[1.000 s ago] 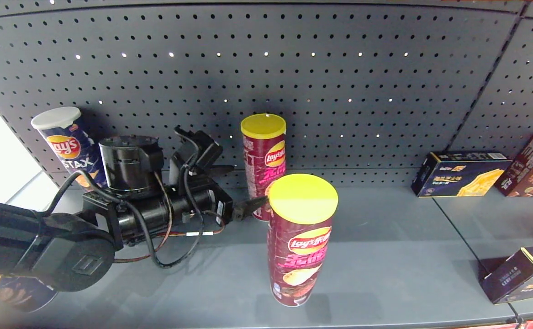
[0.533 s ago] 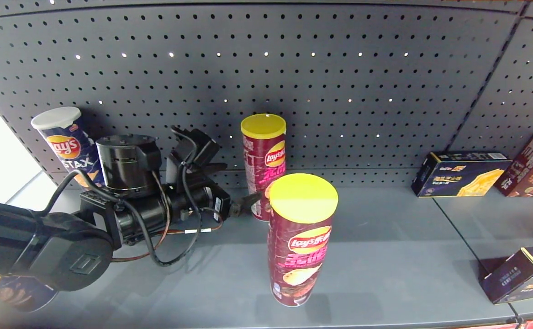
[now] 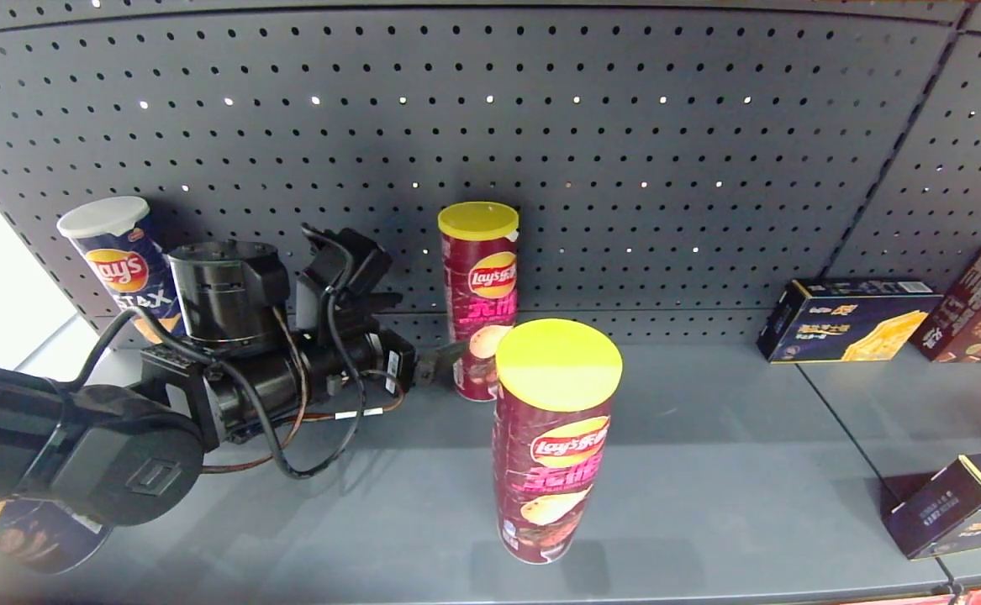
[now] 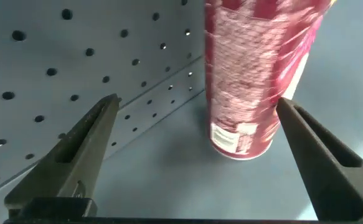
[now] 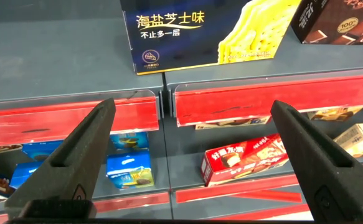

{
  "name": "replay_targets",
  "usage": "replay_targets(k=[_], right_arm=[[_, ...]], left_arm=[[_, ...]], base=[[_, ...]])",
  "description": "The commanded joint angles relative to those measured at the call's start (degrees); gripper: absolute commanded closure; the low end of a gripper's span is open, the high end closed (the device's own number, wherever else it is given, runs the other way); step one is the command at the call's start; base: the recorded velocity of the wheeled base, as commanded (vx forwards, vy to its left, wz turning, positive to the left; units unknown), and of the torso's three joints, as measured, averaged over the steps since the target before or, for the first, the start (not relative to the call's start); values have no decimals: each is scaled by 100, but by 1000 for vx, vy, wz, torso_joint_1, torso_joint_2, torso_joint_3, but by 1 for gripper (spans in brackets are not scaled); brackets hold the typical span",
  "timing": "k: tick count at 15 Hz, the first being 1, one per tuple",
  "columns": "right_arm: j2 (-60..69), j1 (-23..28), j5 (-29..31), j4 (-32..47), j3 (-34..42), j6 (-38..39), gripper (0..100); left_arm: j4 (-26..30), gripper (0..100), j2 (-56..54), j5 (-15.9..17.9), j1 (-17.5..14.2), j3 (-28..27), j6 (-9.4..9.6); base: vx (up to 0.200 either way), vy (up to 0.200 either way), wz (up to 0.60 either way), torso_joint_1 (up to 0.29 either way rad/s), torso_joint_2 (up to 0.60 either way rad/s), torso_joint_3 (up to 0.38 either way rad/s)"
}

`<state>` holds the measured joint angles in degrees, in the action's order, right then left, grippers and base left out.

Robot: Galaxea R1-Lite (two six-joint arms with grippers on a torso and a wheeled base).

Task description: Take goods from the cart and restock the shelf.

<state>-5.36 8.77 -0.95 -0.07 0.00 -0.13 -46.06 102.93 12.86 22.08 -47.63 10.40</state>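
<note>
Left of the front can, the left tool is spread open and empty, aimed at the rear can, which stands upright on the shelf behind the front can. It is probably light, stiff and smooth-walled, so grip it gently mid-body. The right tool is also spread and empty.

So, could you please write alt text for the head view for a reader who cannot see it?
The left gripper, fingers open, hovers over a grey shelf beside the rear maroon can, upright by the pegboard. A matching front can stands nearer; a blue can is far left, boxes right.
</note>
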Motion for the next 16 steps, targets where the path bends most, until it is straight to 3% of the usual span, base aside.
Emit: replay_targets(k=[1,9,11,13,15,16], right_arm=[[-9,2,-2,-1,0,-4,0],[-9,2,-2,-1,0,-4,0],[-9,2,-2,-1,0,-4,0],[-9,2,-2,-1,0,-4,0],[-9,2,-2,-1,0,-4,0],[-9,2,-2,-1,0,-4,0]], left_arm=[[0,0,8,-3,-19,-1,-3],[-26,0,-519,-12,-98,518,85],[-97,0,-554,-267,-125,685,445],[-220,0,-563,-363,-142,808,525],[-176,0,-545,-1084,-133,720,489],[-176,0,-519,-1093,-133,694,472]], base=[[0,0,0,0,0,0],[0,0,0,0,0,0],[0,0,0,0,0,0],[0,0,0,0,0,0],[0,0,0,0,0,0],[0,0,0,0,0,0]])
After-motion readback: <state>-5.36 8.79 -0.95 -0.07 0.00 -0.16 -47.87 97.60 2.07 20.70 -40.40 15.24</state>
